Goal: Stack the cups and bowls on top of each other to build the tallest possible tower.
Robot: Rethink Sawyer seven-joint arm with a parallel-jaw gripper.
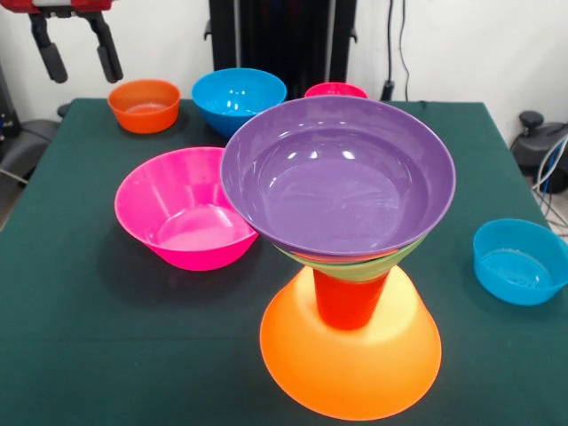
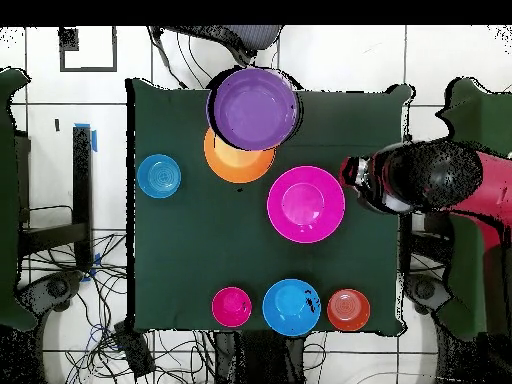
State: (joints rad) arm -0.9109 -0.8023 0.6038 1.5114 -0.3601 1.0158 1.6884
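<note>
Tower [image 1: 348, 266] of glossy plastic pieces sits lower centre-right of the front view; top centre in the overhead view. Base is the large orange bowl [image 1: 351, 355], rim down. On it stands the small orange-red ribbed tumbler [image 1: 348, 300], then a green bowl [image 1: 368, 268] of which only a rim sliver shows, then the wide purple bowl [image 1: 337, 176], mouth up and tilted toward the camera. We judge it top-heavy: wide bowls balanced on a narrow cup, so any nudge could tip it.

Pieces look light, stiff, slick, not fragile. We'd pinch a bowl by its rim wall, one finger inside, one outside; smooth sides may slip, so grip square.

Count, loose on the dark green table [image 1: 80, 311]:
- 1 large pink bowl [image 1: 182, 209], just left of the tower, touching or nearly so; can't tell which.
- 2 blue bowls: mid one [image 1: 238, 96] at upper centre, small one [image 1: 519, 260] at right edge.
- 1 small orange bowl [image 1: 144, 105], upper left.
- 1 small red-pink bowl [image 1: 335, 90], mostly hidden behind the purple one.
That's 5 loose, 4 stacked that we can see, 1 cup total.

Gripper [image 1: 78, 55] hangs at upper left of the front view, high beside the large pink bowl, fingers spread wide apart and empty. Overhead shows the arm [image 2: 430, 178] at right-centre, well apart from the tower.
</note>
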